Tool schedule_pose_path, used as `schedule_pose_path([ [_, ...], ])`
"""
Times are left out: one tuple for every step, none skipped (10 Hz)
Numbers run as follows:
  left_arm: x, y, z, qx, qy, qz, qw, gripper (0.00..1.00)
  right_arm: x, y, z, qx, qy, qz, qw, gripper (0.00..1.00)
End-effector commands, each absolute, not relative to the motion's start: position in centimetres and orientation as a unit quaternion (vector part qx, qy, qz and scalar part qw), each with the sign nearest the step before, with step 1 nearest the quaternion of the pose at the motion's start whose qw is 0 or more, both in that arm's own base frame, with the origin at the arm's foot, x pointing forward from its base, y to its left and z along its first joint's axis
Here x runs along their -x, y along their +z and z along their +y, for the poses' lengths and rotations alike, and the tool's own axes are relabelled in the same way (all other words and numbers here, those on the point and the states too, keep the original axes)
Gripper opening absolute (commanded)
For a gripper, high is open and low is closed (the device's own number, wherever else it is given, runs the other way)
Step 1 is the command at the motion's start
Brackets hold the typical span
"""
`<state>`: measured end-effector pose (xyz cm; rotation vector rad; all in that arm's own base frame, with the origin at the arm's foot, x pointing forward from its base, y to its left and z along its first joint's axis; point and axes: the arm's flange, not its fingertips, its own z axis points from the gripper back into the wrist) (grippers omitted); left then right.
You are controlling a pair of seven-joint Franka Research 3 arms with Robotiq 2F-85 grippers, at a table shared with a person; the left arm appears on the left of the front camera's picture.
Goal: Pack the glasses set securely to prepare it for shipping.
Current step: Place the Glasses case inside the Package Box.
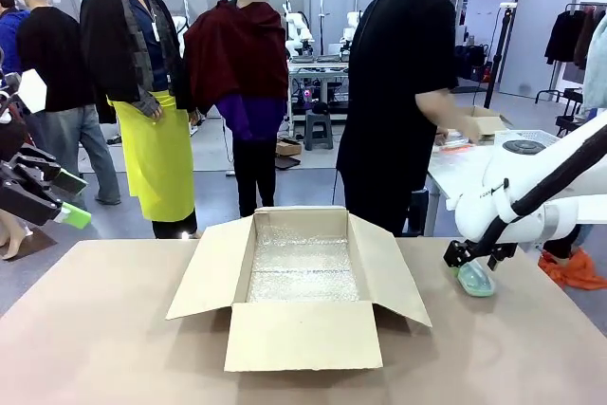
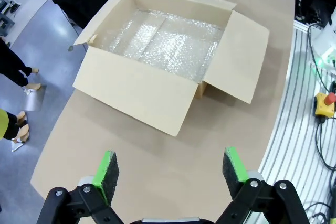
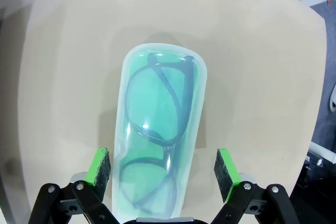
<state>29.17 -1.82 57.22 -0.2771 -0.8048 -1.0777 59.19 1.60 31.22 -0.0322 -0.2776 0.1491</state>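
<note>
A mint-green glasses case lies flat on the tan table, its near half between the right gripper's green pads. One pad sits at the case's edge and the other stands clear, so the jaws straddle it unclamped. The case's long axis runs straight out along the fingers, rounded end pointing away. It rests just right of the open cardboard box lined with bubble wrap. The left gripper hangs spread wide and empty above the table.
</note>
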Motion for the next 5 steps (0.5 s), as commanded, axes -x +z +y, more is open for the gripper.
schedule_pose_path([
  [-29.08, 57.38, -1.74, 0.134, -0.500, -0.374, 0.770, 1.00, -59.55, 31.38, 1.33, 0.000, 0.077, -0.125, 0.989, 0.83],
  [-29.08, 57.38, -1.74, 0.134, -0.500, -0.374, 0.770, 1.00, -59.66, 31.40, 1.24, -0.003, 0.080, -0.123, 0.989, 0.81],
  [-29.08, 57.38, -1.74, 0.134, -0.500, -0.374, 0.770, 1.00, -59.75, 31.46, 1.05, -0.015, 0.075, -0.122, 0.990, 0.64],
  [-29.08, 57.38, -1.74, 0.134, -0.500, -0.374, 0.770, 1.00, -59.76, 31.65, 0.97, -0.011, 0.074, -0.122, 0.990, 0.61],
  [-29.08, 57.38, -1.74, 0.134, -0.500, -0.374, 0.770, 1.00, -59.74, 31.92, 0.94, -0.008, 0.071, -0.123, 0.990, 0.45],
])
